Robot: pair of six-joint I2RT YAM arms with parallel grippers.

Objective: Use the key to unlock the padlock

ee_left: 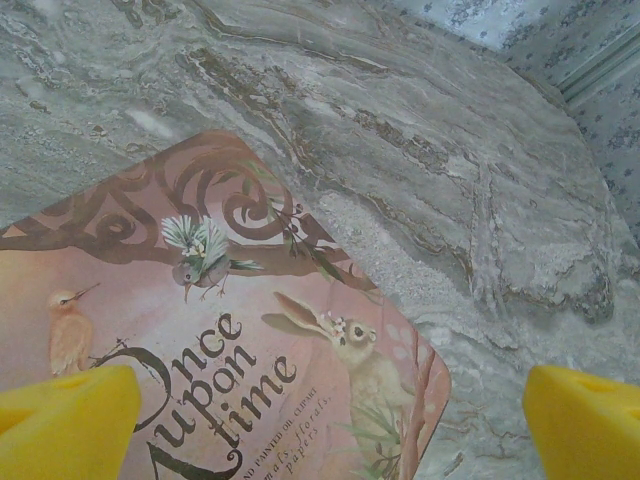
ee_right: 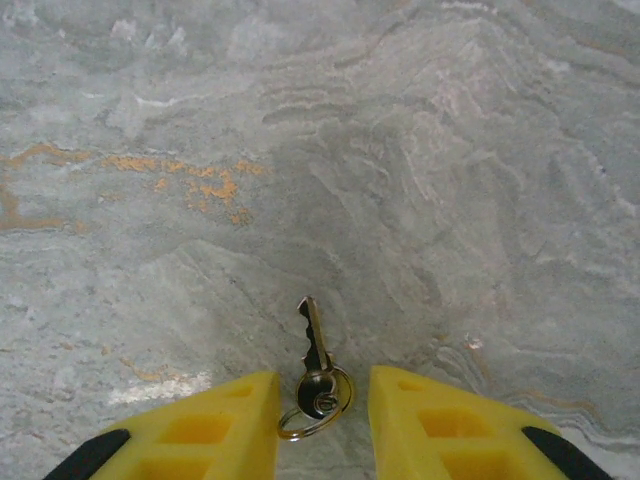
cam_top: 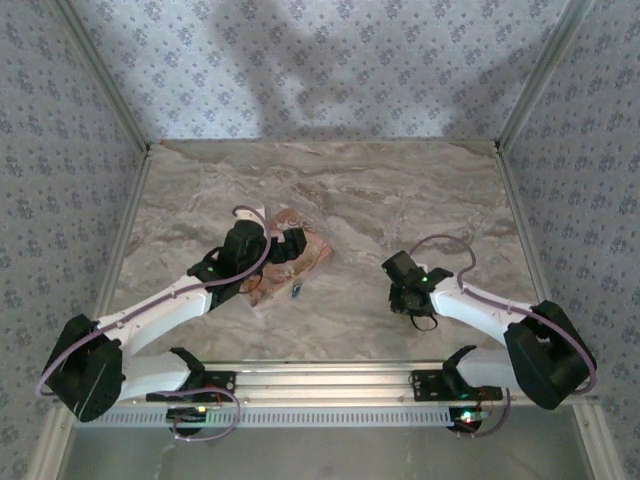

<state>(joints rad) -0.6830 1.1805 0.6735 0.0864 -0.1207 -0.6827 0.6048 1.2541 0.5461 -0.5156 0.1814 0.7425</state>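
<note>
The right gripper (ee_right: 325, 380) is pointing down at the marble table (ee_right: 420, 150), and its two yellow fingers (ee_right: 220, 425) are standing only a little apart. Between them the key (ee_right: 313, 340) is lying flat on the table, its blade pointing away from the gripper and its round head sitting in the gap. The key ring (ee_right: 318, 408) is lying close against the left finger, and I cannot tell if it is touching; a small gap is showing at the other finger. So the fingers are not clamping the key.

The left gripper (ee_left: 325, 430) is hanging over the pink pictured box (ee_left: 250, 340) with its fingers (ee_left: 75, 415) spread wide, and they are gripping nothing.

In the top view the padlock (cam_top: 297, 291) is showing as a tiny blue spot just beside the near edge of the box, close under the left arm. It is lying well apart from the right gripper (cam_top: 408, 298), which is working on the right half of the table.
</note>
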